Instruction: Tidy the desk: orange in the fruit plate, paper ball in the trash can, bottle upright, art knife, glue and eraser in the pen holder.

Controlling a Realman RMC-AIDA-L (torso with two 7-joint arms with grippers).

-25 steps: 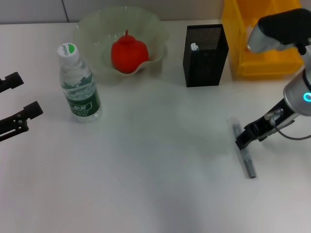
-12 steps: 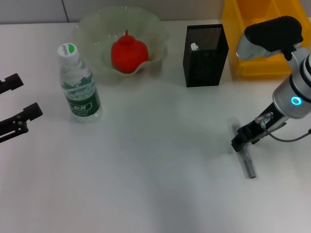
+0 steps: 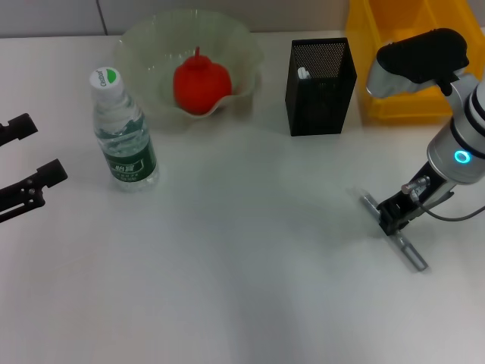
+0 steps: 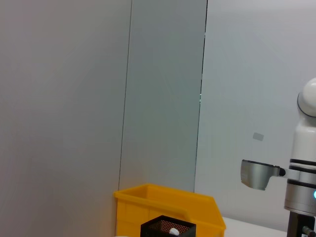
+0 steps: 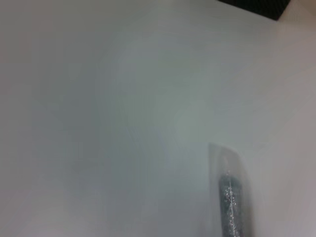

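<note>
Right gripper (image 3: pixel 393 215) was clamped on the art knife (image 3: pixel 395 232), low over the desk (image 3: pixel 242 288) near the pen holder (image 3: pixel 320 76). Left gripper (image 3: pixel 30 163) sat spread at the desk's left edge.

white desk surface (image 3: pixel 227 288) filling the head view, pale wall strip (image 3: pixel 45 17) along its far edge with 1 dark vertical seam, left wrist view — grey wall panels (image 4: pixel 64 108), 2 thin vertical joints between them
</note>
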